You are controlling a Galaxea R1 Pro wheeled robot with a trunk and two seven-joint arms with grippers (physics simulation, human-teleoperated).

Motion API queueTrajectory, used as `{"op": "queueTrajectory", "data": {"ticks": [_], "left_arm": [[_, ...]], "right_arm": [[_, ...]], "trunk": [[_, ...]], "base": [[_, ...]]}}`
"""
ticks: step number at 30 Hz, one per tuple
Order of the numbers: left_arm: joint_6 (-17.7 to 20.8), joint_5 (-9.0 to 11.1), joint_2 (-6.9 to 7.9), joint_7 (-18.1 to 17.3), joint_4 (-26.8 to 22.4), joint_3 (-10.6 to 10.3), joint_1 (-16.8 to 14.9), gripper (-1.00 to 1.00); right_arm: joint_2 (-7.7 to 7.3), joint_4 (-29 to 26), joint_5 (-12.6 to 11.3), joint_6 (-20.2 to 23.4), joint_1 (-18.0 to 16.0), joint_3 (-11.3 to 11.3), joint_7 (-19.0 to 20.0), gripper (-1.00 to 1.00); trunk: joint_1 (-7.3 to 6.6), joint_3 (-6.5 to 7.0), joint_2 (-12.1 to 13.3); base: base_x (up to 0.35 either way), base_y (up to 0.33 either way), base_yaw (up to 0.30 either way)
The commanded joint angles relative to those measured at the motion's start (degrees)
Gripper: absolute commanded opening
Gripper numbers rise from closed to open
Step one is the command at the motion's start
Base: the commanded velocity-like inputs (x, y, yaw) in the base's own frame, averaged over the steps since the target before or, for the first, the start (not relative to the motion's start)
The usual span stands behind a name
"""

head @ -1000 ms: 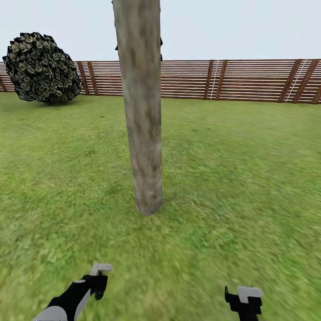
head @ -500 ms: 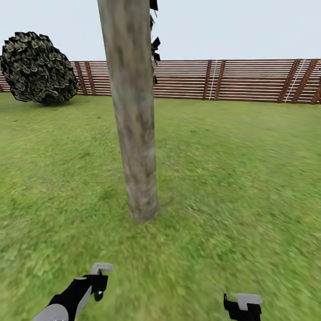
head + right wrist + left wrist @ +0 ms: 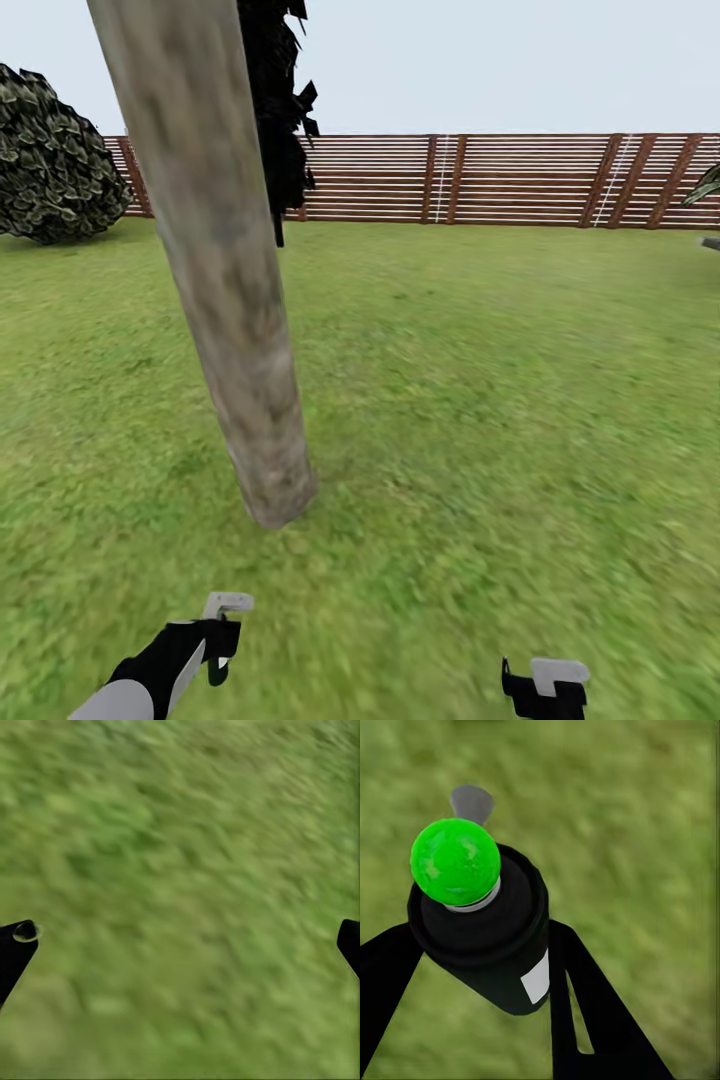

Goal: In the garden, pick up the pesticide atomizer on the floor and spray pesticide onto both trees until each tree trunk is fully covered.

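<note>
Left gripper (image 3: 472, 945) is closed around the atomizer (image 3: 480, 915), a black body with a green ball top here, held low over the lawn (image 3: 500, 400) short of the trunk (image 3: 235, 330). Right gripper (image 3: 180, 937) is spread wide with nothing in it, also short of the trunk. Trunk stands just ahead, leaning; no mist on it. Bush (image 3: 50, 170) and fence (image 3: 500, 180) lie far behind it. Judgement: pickup done, spraying of both trees not started; only 1 thick trunk in sight.
</note>
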Motion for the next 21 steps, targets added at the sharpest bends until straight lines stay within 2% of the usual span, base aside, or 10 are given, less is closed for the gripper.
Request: {"op": "queueTrajectory", "data": {"ticks": [1,9,10,12,13,15,16,18,20,21], "left_arm": [[0.0,0.0,0.01,0.0,0.0,0.0,0.0,-1.0],[-0.5,0.0,-0.08,-0.1,0.0,-0.1,0.3,-1.0],[-0.5,0.1,-0.28,-0.1,0.0,-0.1,0.4,-1.0],[-0.3,0.1,-2.23,-0.5,0.0,-0.1,0.2,-1.0],[-0.2,0.1,-2.23,-0.6,0.0,-0.1,0.0,-1.0],[-0.1,0.0,-1.7,-0.6,-0.2,-0.1,-0.1,-1.0],[0.1,0.0,0.85,-0.6,-1.3,0.0,-0.2,-1.0],[0.2,0.0,3.03,-0.6,-2.2,-0.1,-0.1,-1.0],[0.2,0.1,3.27,-0.5,-2.4,0.0,-0.1,-1.0],[0.2,0.1,2.07,-0.5,-2.5,0.0,-0.2,-1.0]], "right_arm": [[0.0,0.0,0.0,0.0,0.0,0.0,0.0,1.0],[0.0,0.0,0.0,0.0,0.0,0.0,0.0,1.0],[0.0,0.0,0.0,0.0,0.0,0.0,0.0,1.0],[0.0,0.2,0.1,0.0,0.0,0.0,0.0,1.0],[0.0,0.2,0.1,0.1,0.0,0.0,0.0,1.0],[0.0,0.2,0.1,0.1,0.0,0.0,0.0,1.0],[0.0,0.3,0.1,0.1,0.0,0.0,0.0,1.0],[0.0,0.3,0.1,0.1,0.0,0.0,0.0,1.0],[0.0,0.3,0.1,0.1,0.0,0.0,0.0,1.0],[0.0,0.3,0.1,0.1,0.0,0.0,0.0,1.0]], "trunk": [[0.0,0.0,0.0],[0.0,0.0,0.0],[0.0,0.0,0.0],[0.0,0.0,0.0],[0.0,0.0,0.0],[0.0,0.0,0.0],[0.0,0.0,0.0],[0.0,0.0,0.0],[0.0,0.0,0.0],[0.0,0.0,0.0]], "base": [[0.333,-0.035,-0.005],[0.267,0.024,-0.001],[0.045,0.008,0.0],[0.01,0.002,0.0],[0.003,0.001,0.0],[0.002,0.0,0.0],[0.0,0.0,0.0],[0.0,0.0,0.0],[0.0,0.0,0.0],[0.0,0.0,0.0]]}}
